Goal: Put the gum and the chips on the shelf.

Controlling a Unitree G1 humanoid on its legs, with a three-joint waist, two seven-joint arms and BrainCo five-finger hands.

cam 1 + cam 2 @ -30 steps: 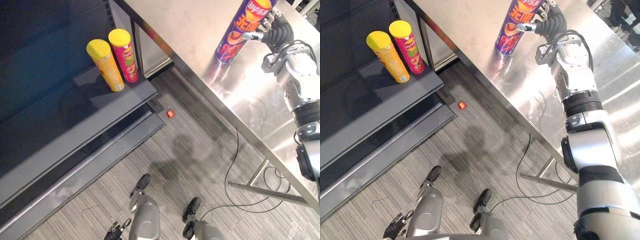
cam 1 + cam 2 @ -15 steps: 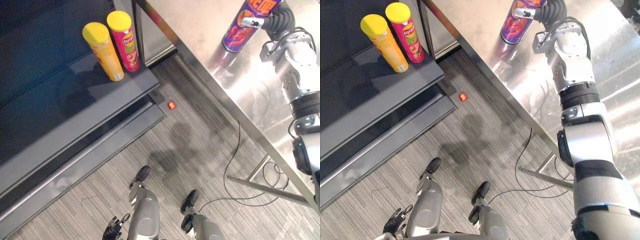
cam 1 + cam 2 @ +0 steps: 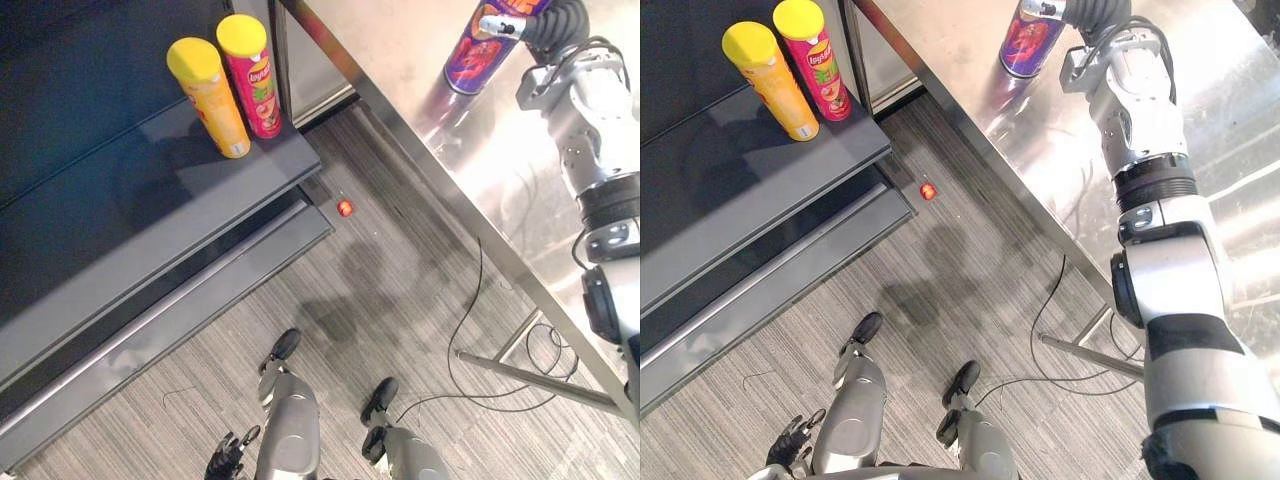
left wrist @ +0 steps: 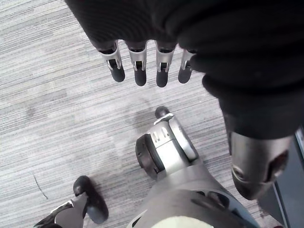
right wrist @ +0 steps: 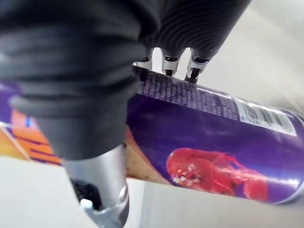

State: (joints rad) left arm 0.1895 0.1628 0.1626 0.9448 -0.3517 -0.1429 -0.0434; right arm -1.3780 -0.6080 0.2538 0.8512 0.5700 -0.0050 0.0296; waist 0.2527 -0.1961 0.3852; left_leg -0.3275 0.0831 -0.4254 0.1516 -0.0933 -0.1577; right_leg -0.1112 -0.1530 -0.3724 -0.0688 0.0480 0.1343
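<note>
A tall purple chips can (image 3: 478,52) stands upright on the steel table (image 3: 390,45) at the far right. My right hand (image 3: 548,22) is open around it: the fingers (image 5: 167,62) lie along one side of the can (image 5: 213,142) and the thumb (image 5: 97,190) is at the other. Whether the can's base rests on the table I cannot tell. On the dark shelf (image 3: 150,200) at the left stand a yellow can (image 3: 210,100) and a red can (image 3: 252,78), side by side near its right end. My left hand (image 3: 790,452) hangs low over the carpet, its fingers (image 4: 137,71) straight and holding nothing.
A small red thing (image 3: 345,208) lies on the striped carpet between the shelf's corner and the table's edge. A lower shelf board (image 3: 170,320) juts out below the dark shelf. The table's metal leg brace (image 3: 530,385) runs near the floor at the right.
The whole picture has shifted a little, so the camera moved. The right hand has moved a little around the purple can, which stands at the same spot on the table. The left hand has not moved.
</note>
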